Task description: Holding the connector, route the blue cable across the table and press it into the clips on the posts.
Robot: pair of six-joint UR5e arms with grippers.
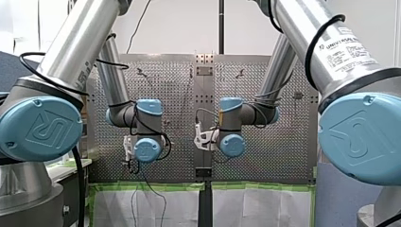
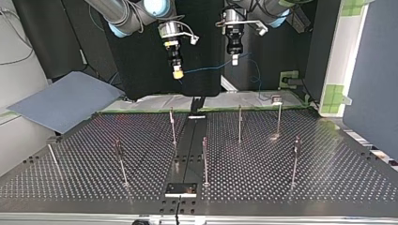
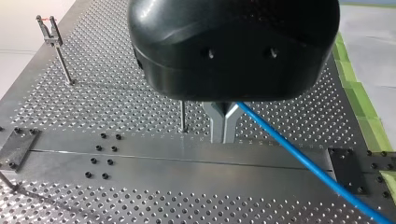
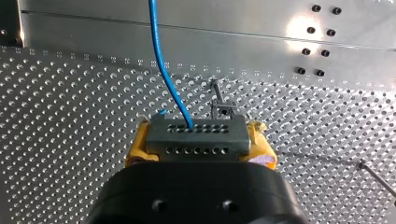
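This is a robotics lab or test cell. A perforated metal table (image 2: 328,187) carries thin upright posts (image 2: 240,123), and two silver industrial arms with blue joint caps, my left arm (image 1: 71,52) and my right arm (image 1: 326,42), reach over it. Green tape (image 1: 146,187) edges white sheeting along the table's side nearest the arms, with black panels (image 2: 141,70) behind that.

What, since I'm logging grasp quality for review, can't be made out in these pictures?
Left wrist view: whether my left pincer clamps the blue cable; its black housing hides the contact.
Left wrist view: the cable's far end, cut off by the picture's edge.
Top view: the clips on the posts, too small to read.
Front view: the connector, hidden behind my right arm's wrist.
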